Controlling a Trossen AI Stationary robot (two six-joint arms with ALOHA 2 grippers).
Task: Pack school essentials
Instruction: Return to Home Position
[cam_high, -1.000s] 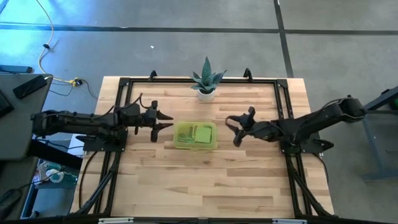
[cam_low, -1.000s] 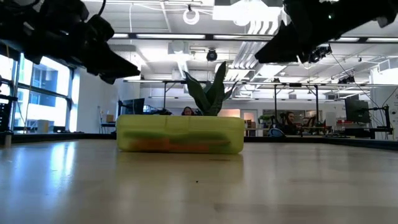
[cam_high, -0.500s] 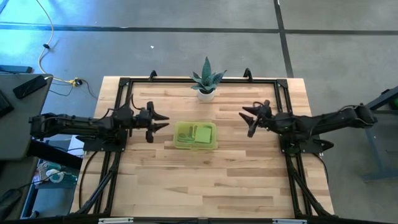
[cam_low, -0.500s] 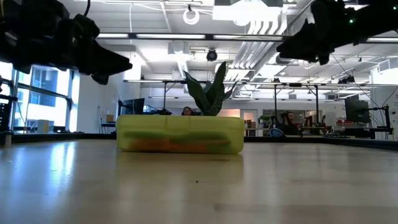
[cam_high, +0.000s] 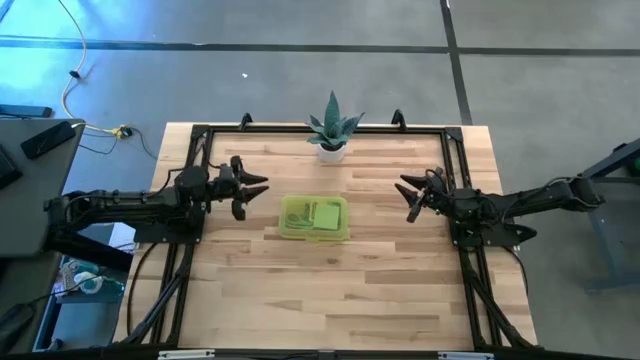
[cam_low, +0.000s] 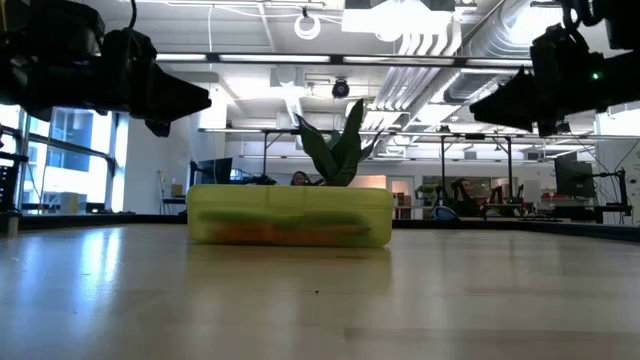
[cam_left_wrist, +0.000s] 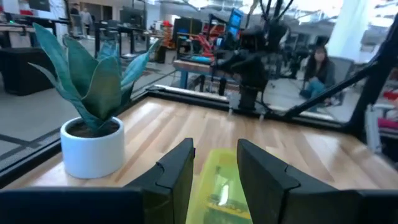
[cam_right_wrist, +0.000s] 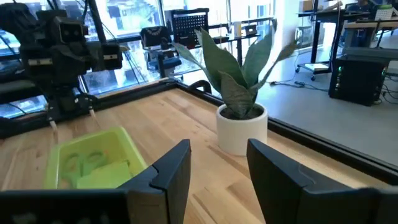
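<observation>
The translucent yellow-green case (cam_high: 314, 217) (cam_low: 290, 215) rests flat on its base at the table's middle. Through its walls the stationery shows only as blurred green shapes (cam_right_wrist: 90, 163) and an orange band (cam_low: 285, 233). My left gripper (cam_high: 255, 190) (cam_left_wrist: 214, 168) hovers open to the left of the case, above the table and pointing at it. My right gripper (cam_high: 408, 195) (cam_right_wrist: 217, 168) hovers open to the right of the case, also facing it. Neither touches anything.
A spiky green plant in a white pot (cam_high: 332, 128) (cam_right_wrist: 239, 112) stands at the far edge, behind the case. A black frame (cam_high: 200, 180) runs along the table's sides. Bare wood (cam_high: 320, 290) lies between the case and the near edge. People sit in the room beyond.
Both grippers have drawn back from the case, staying open: the left toward the table's left edge, the right farther, toward the right edge. The case has kept its place.
</observation>
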